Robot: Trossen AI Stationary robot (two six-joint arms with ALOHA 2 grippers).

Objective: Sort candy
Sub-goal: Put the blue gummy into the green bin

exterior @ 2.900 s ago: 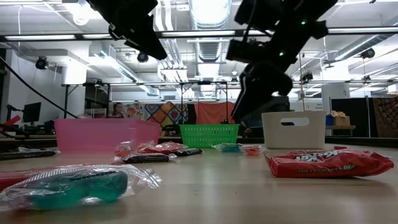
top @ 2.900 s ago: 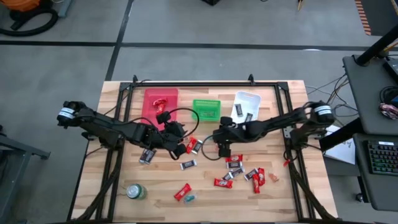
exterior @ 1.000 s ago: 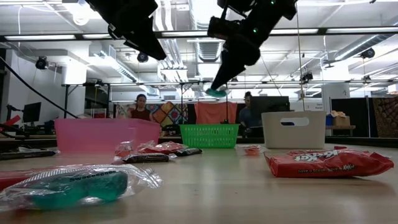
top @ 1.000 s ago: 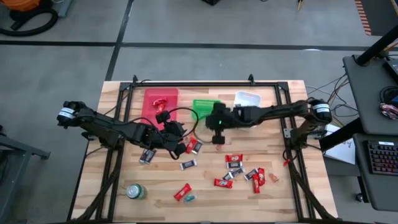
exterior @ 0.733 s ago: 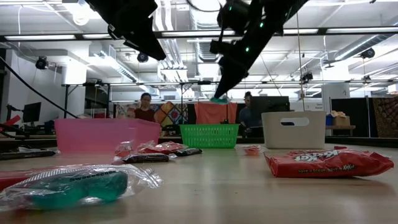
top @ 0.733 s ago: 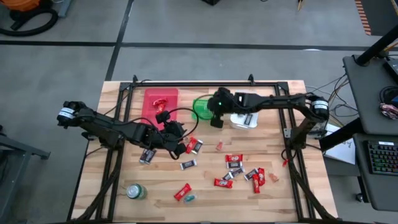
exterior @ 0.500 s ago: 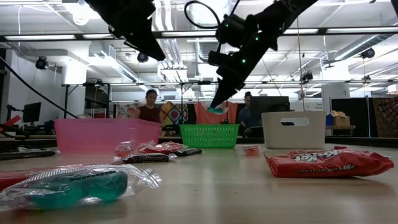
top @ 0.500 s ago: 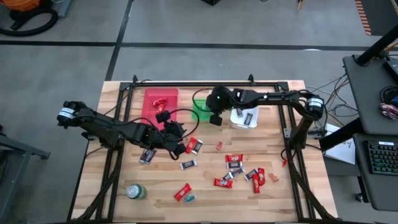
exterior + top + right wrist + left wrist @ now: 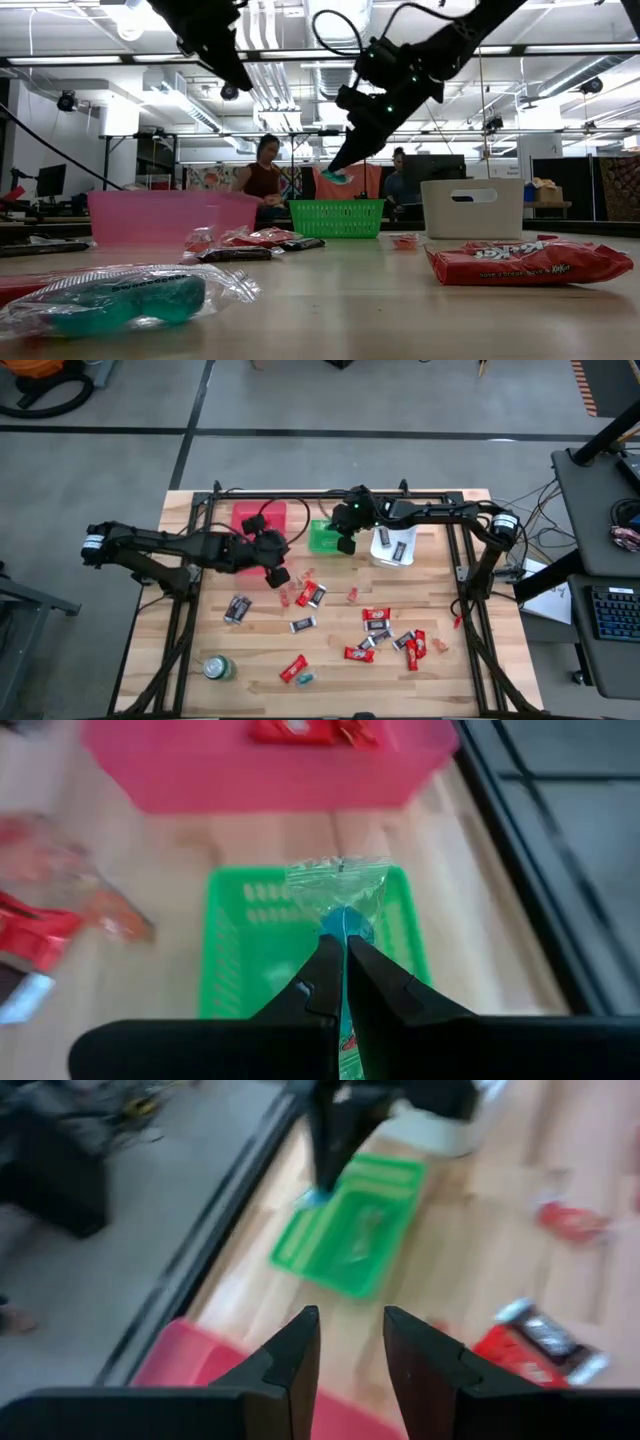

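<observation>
High view, sort partway: right gripper (image 9: 346, 545) fingers pinching teal candy (image 9: 345, 925) over green basket (image 9: 322, 538) — left gripper (image 9: 279, 576) fingers narrowly parted, empty; many wrapped candies (image 9: 378, 628) left on surface (image 9: 440, 680).

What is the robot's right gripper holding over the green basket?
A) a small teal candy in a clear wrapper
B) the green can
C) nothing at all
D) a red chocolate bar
A: in the right wrist view the right gripper is shut on a teal candy in a clear wrapper, directly above the green basket.
</observation>
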